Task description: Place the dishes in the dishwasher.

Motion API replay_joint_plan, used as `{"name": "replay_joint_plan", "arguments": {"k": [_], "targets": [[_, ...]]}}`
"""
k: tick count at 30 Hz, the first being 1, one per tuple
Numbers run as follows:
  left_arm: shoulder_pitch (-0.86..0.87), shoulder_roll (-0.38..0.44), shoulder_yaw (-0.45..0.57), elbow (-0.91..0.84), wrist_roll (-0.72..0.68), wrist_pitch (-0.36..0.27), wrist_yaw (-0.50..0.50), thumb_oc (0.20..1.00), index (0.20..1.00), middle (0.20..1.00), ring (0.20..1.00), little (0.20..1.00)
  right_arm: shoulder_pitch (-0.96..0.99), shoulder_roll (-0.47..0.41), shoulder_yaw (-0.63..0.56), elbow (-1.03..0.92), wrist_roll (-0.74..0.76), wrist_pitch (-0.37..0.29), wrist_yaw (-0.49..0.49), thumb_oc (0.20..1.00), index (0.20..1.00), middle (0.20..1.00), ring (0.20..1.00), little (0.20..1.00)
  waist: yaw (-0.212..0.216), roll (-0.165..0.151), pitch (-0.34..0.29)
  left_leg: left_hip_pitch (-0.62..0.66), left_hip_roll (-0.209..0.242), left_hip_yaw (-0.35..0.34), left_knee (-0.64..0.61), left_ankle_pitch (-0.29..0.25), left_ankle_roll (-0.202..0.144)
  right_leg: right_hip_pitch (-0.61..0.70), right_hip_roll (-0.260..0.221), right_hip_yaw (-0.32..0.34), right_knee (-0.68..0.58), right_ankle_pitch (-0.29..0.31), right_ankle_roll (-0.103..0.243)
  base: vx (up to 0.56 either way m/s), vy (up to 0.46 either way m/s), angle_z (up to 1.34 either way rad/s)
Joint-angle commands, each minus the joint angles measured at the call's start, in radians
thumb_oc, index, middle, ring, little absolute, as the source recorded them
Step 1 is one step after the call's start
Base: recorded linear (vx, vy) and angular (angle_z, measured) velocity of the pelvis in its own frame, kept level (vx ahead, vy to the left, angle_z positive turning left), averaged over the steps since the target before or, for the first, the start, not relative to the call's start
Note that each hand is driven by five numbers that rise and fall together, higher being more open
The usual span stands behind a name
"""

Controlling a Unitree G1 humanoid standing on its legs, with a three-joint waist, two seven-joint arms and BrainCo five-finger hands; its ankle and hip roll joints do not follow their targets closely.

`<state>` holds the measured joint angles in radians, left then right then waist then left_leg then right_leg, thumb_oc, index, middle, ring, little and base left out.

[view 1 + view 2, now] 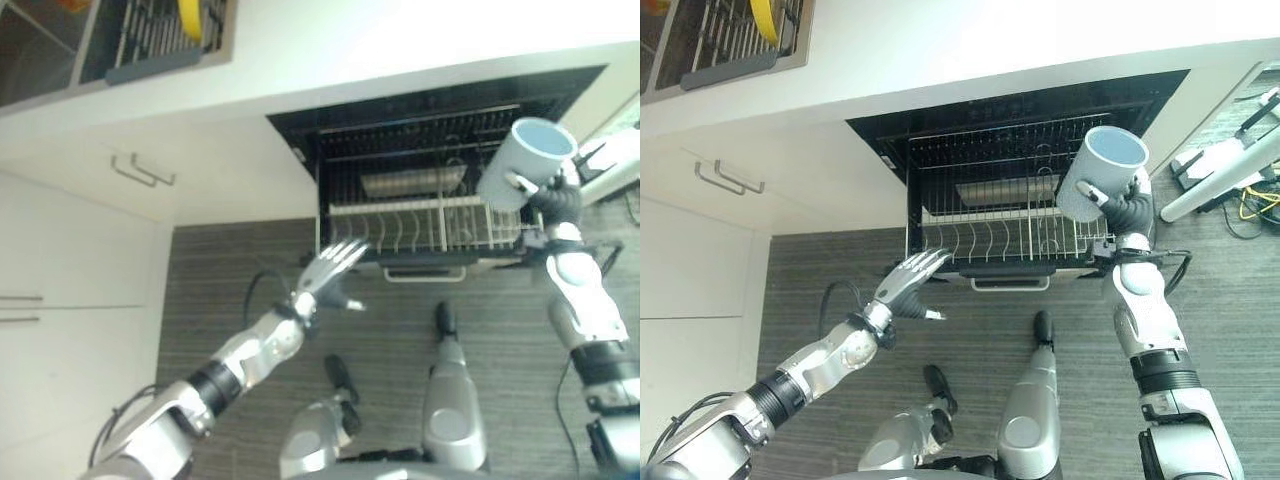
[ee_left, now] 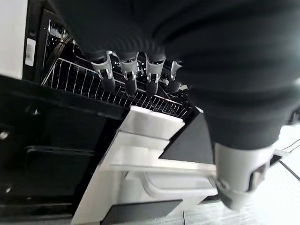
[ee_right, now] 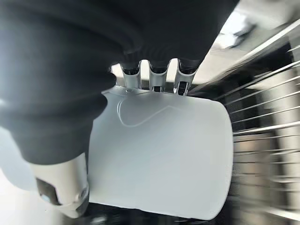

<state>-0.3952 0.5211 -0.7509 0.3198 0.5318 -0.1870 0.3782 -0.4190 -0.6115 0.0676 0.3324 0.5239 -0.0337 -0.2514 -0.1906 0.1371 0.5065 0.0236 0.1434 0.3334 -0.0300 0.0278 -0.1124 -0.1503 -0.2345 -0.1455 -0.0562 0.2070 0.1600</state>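
Right hand (image 1: 1130, 210): I see it clamped on the pale blue mug (image 1: 1100, 172), above the dishwasher rack (image 1: 1010, 240) (mouth up).
Left hand (image 1: 908, 280): fingers straight, apart, before the rack's front corner.

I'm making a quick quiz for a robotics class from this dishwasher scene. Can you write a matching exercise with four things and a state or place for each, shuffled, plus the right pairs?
Things:
1. mug
2. left hand
3. dishwasher rack
4. yellow dish

States or places:
A. pulled out of the open dishwasher, wire tines showing
B. standing in the drying rack on the counter
C. held up over the rack by the right hand
D. fingers straight, holding nothing, by the rack's front edge

Pairs: 1-C, 2-D, 3-A, 4-B
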Motion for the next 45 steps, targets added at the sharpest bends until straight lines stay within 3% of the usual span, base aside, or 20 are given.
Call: {"name": "replay_joint_plan", "arguments": {"k": [1,6,9,13,19,26,36,45], "targets": [[0.038,0.073,-0.024,-0.039,0.04,-0.02,-0.019,1.0,1.0,1.0,1.0,1.0,-0.018,-0.034,-0.036,-0.022,0.066,0.027,0.061,0.2,0.2,0.2,0.2,0.2,0.019,-0.067,-0.076,-0.143,0.035,-0.057,0.204,-0.098,0.023,-0.049,-0.046,0.052,0.252,-0.248,0.036,-0.04,-0.128,0.07],[0.024,0.104,-0.051,-0.03,0.077,-0.011,-0.035,1.0,1.0,1.0,1.0,1.0,-0.075,-0.074,-0.052,0.066,0.109,0.104,0.099,0.2,0.2,0.2,0.2,0.2,0.041,-0.095,-0.064,-0.158,0.048,-0.069,0.21,-0.096,0.02,-0.053,-0.039,0.036,0.251,-0.242,0.04,-0.03,-0.085,0.12],[0.018,0.128,-0.074,-0.022,0.101,0.017,-0.054,1.0,1.0,1.0,1.0,1.0,-0.132,-0.105,-0.047,0.154,0.127,0.198,0.113,0.2,0.2,0.2,0.2,0.2,0.06,-0.11,-0.057,-0.169,0.055,-0.077,0.214,-0.093,0.016,-0.052,-0.034,0.027,0.246,-0.24,0.044,0.0,-0.052,0.09],[0.009,0.146,-0.104,-0.042,0.095,0.015,-0.055,1.0,1.0,1.0,1.0,1.0,-0.206,-0.134,-0.041,0.291,0.128,0.169,0.129,0.2,0.2,0.2,0.2,0.2,0.088,-0.115,-0.049,-0.178,0.061,-0.086,0.217,-0.089,0.014,-0.048,-0.032,0.013,0.241,-0.238,0.045,0.0,-0.039,0.07],[-0.023,0.179,-0.165,-0.077,0.102,0.024,-0.032,1.0,1.0,1.0,1.0,1.0,-0.401,-0.176,-0.001,0.475,0.103,0.186,0.156,0.2,0.2,0.2,0.2,0.2,0.136,-0.11,-0.022,-0.206,0.06,-0.115,0.214,-0.08,0.011,-0.054,-0.029,-0.012,0.244,-0.242,0.043,-0.02,-0.007,0.17],[-0.035,0.202,-0.207,-0.094,0.097,0.043,-0.004,1.0,1.0,1.0,1.0,1.0,-0.519,-0.188,0.05,0.597,0.073,0.205,0.151,0.2,0.2,0.2,0.2,0.2,0.162,-0.108,-0.006,-0.224,0.063,-0.131,0.222,-0.078,0.01,-0.059,-0.03,-0.029,0.249,-0.242,0.045,-0.01,-0.005,0.06],[-0.053,0.218,-0.273,-0.115,0.12,0.061,0.072,1.0,1.0,1.0,1.0,1.0,-0.674,-0.16,0.153,0.76,-0.035,0.241,0.148,0.2,0.2,0.2,0.2,0.2,0.181,-0.079,0.014,-0.268,0.055,-0.142,0.208,-0.061,0.009,-0.105,-0.034,-0.039,0.258,-0.238,0.046,-0.03,0.009,0.02],[-0.073,0.219,-0.31,-0.128,0.112,0.089,0.115,1.0,1.0,1.0,1.0,1.0,-0.749,-0.122,0.193,0.859,-0.066,0.185,0.151,0.2,0.2,0.2,0.2,0.2,0.186,-0.043,0.014,-0.309,0.044,-0.142,0.186,-0.046,0.01,-0.16,-0.045,-0.036,0.264,-0.236,0.045,-0.02,0.022,0.0]]}}
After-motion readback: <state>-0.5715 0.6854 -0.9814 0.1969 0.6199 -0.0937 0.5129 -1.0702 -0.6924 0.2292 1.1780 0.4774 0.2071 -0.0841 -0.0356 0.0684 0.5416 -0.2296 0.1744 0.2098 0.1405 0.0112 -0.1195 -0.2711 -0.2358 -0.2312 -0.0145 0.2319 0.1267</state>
